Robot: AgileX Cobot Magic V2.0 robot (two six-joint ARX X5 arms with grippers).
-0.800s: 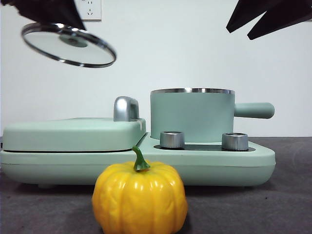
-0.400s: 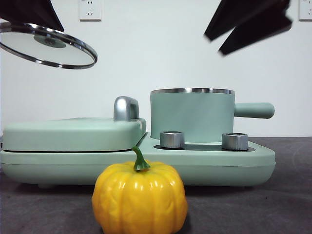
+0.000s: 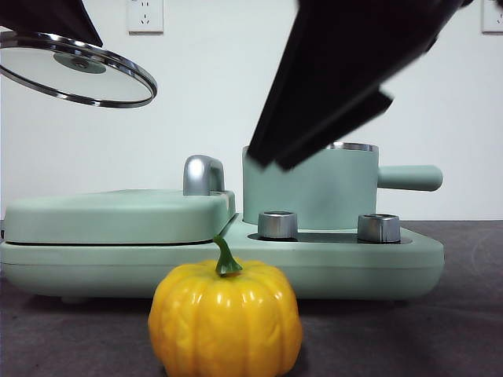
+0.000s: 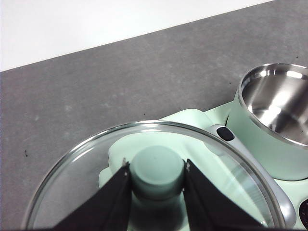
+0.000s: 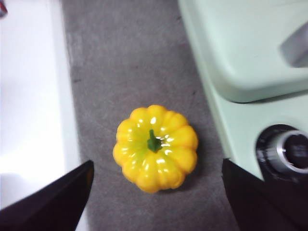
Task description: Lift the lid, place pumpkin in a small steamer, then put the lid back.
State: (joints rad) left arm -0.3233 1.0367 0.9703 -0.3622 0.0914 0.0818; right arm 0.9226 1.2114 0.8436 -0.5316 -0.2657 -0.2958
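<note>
Since a second ago, the lid (image 3: 77,68) has been carried farther left, and the right gripper (image 3: 271,161) has been brought down in front of the small steamer (image 3: 310,188). At left, the lid's knob is clamped by the left gripper (image 4: 157,169). Centrally, the pumpkin (image 3: 225,318) rests on the table before the appliance; the right gripper's jaws are spread wide above it. Pumpkin pickup is judged underway: further descent, then closing around it, is called for.

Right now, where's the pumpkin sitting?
The pumpkin sits upright on the dark table in front of the green cooker, untouched. The open right hand hangs above it.
</note>
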